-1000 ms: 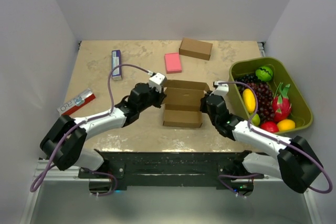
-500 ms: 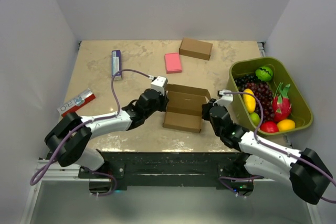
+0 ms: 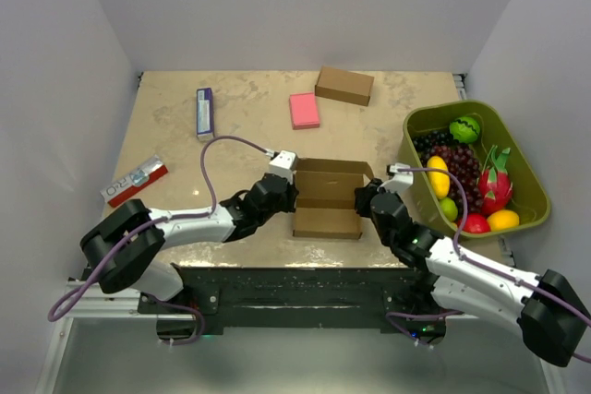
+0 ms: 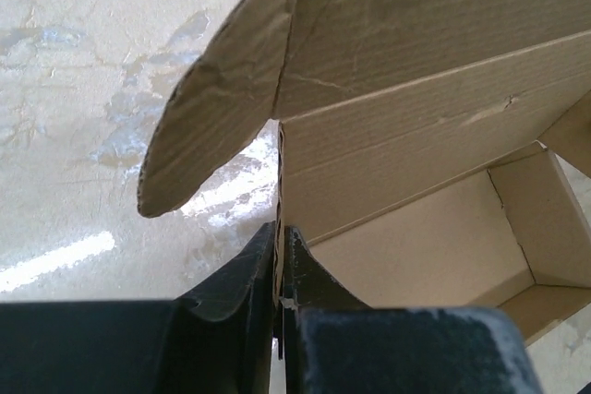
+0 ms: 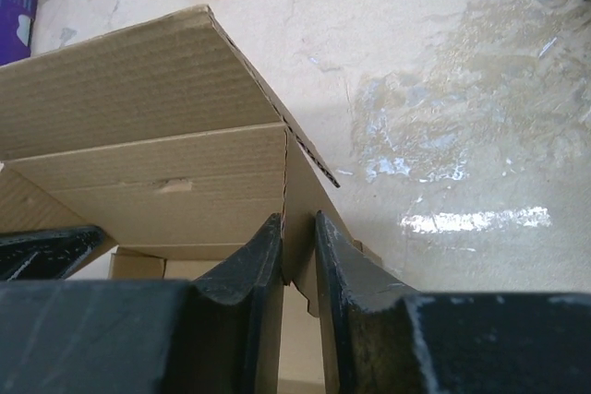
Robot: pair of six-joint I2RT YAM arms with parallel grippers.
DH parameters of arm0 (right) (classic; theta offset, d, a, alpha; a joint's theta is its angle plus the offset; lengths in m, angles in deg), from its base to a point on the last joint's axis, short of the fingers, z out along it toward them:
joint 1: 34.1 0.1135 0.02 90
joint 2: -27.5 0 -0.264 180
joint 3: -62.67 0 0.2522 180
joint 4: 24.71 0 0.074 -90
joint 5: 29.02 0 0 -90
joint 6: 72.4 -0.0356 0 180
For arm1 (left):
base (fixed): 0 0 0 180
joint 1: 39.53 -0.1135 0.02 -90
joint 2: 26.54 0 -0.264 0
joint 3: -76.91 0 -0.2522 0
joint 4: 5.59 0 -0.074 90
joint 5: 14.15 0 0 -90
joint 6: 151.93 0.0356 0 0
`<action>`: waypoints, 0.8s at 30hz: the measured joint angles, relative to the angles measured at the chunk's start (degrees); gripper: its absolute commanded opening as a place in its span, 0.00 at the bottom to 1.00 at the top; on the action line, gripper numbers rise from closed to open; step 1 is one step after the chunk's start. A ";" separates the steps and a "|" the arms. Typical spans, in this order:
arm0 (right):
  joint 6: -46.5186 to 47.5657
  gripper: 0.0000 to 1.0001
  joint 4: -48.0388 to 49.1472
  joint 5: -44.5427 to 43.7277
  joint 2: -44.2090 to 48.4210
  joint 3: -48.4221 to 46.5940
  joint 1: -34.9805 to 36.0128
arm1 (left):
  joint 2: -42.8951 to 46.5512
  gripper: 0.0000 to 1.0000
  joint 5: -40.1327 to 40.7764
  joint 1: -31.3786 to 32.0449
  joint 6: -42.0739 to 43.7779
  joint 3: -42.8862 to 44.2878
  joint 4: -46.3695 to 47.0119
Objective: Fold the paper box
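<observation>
The paper box (image 3: 328, 198) is a plain brown open carton near the table's front middle, its lid flap raised at the back. My left gripper (image 3: 289, 193) is shut on the box's left side wall; in the left wrist view the gripper (image 4: 280, 232) pinches the thin wall (image 4: 388, 163), with a rounded flap (image 4: 217, 103) above it. My right gripper (image 3: 365, 197) is shut on the box's right side wall; in the right wrist view the gripper (image 5: 297, 228) clamps that wall of the box (image 5: 148, 149).
A ready-made brown box (image 3: 343, 85) and a pink block (image 3: 304, 109) lie at the back. A purple pack (image 3: 204, 113) and a red-white pack (image 3: 135, 179) lie at the left. A green basket (image 3: 522, 159) with toy fruit stands at the right.
Both grippers and the box have moved toward the table's near edge. The box has turned a little squarer to the front edge.
</observation>
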 measured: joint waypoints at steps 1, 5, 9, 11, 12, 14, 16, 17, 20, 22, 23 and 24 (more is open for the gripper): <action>0.00 0.11 -0.02 -0.02 0.00 0.00 0.09 | 0.00 0.09 0.22 0.20 0.04 -0.09 -0.07; 0.33 0.04 -0.17 -0.48 -0.22 0.00 0.09 | 0.07 0.04 1.01 0.24 0.83 -0.09 -0.28; 0.96 0.03 1.44 -0.42 -2.93 0.00 0.15 | 0.26 0.01 1.90 0.24 3.41 -0.09 -1.14; 1.51 0.02 2.49 -0.24 -5.33 0.00 0.42 | 0.26 0.00 2.27 0.24 5.16 0.09 -1.90; 1.84 0.02 3.08 -0.24 -6.45 -0.11 0.46 | 0.24 0.00 2.56 0.22 6.25 0.37 -2.40; 2.82 0.01 4.39 -0.59 -8.79 -0.94 0.48 | 0.15 0.00 3.13 -0.15 8.04 1.25 -3.17; 4.09 0.01 5.79 -1.53 -11.58 -2.71 0.48 | -0.17 0.00 3.45 -1.33 10.01 2.54 -3.26; 4.76 0.00 6.99 -1.79 -12.96 -3.63 0.46 | -0.42 0.00 3.61 -1.62 10.97 3.15 -3.06; 6.60 0.00 10.25 -2.29 -16.41 -6.25 0.46 | -1.25 0.04 3.76 -5.09 13.84 4.55 -1.51; 7.91 0.00 12.07 -3.28 -18.16 -7.65 0.46 | -1.68 0.16 3.72 -6.14 15.34 4.81 0.13; 8.59 0.00 13.29 -3.93 -19.10 -8.17 0.46 | -1.86 0.23 3.67 -6.54 15.96 4.85 0.90; 9.07 0.00 14.29 -4.48 -20.00 -8.46 0.46 | -1.99 0.34 3.28 -6.91 16.70 4.85 1.57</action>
